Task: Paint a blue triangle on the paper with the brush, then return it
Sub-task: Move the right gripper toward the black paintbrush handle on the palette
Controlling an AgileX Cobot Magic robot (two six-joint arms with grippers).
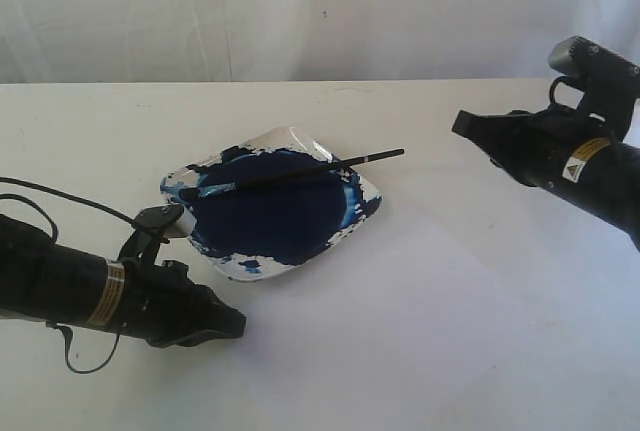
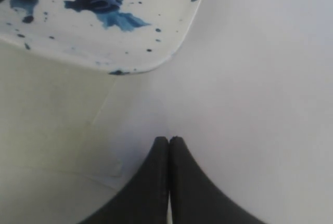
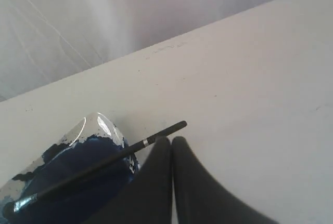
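Paint has yet to reach the paper point(image 2: 250, 104) beside the dish point(image 1: 283, 136): I see no blue triangle, so I judge every step is left. The brush point(image 1: 290, 173) lies across the dish, bristles in the navy pool, handle end past the rim. My left fingers point(image 2: 156, 172) and right fingers point(image 3: 192, 182) are pressed together, empty, either side of the dish. One brush, one dish, one sheet.

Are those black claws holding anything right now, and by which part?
Nothing is held. The left gripper and right gripper are shut and empty; the thin black-handled paintbrush lies across the white dish of blue paint.
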